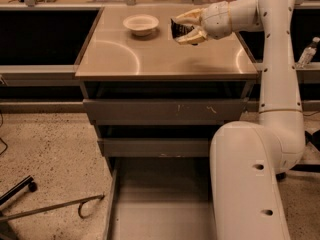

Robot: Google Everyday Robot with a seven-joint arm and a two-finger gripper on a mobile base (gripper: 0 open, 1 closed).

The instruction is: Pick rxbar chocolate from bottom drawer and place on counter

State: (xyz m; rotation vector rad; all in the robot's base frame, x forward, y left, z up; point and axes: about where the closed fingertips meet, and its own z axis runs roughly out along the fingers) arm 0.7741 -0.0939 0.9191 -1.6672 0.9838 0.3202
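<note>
- We saw the gripper raised above the rear right part of the counter, just to the right of the white bowl.
- Its two pale fingers were clenched on the rxbar chocolate, which showed as a dark flat shape pinched between them and clear of the surface.
- The bottom drawer stood pulled out below, and the part of its grey floor that we could see was bare; the robot's own body hid its right side.
- We judged the bar to be light, so its weight would hardly load the grip.
- We took the wrapper to be smooth and slippery, with a firm bar inside that gives a little under pressure.
- We thought a moderate squeeze across the flat faces would suit it, since a hard one could crush or bend the bar.
- Holding it near the middle seemed best to us, as a grip on the crimped end could let it swing or slide out.
- We expected it to lie flat and steady on the glossy top when lowered, provided it kept apart from the bowl.
</note>
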